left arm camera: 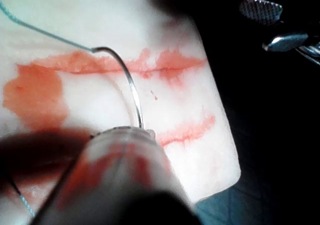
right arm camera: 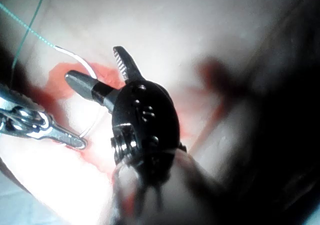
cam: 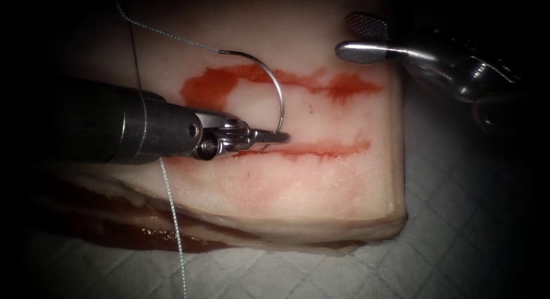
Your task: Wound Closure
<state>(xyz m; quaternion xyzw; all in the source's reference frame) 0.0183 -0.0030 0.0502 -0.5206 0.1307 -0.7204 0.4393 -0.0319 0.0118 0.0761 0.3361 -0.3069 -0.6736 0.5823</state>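
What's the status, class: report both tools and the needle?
Left tool shut on needle near its tip end, low at the cut. Right tool open, empty, above tissue. Thread trails from needle's tail.

Quilted pad — tissue atop

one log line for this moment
left tool: shut on needle near its tip | right tool: open, holds nothing | needle: arcs over tissue, thread at its tail | tip in tissue: cannot tell
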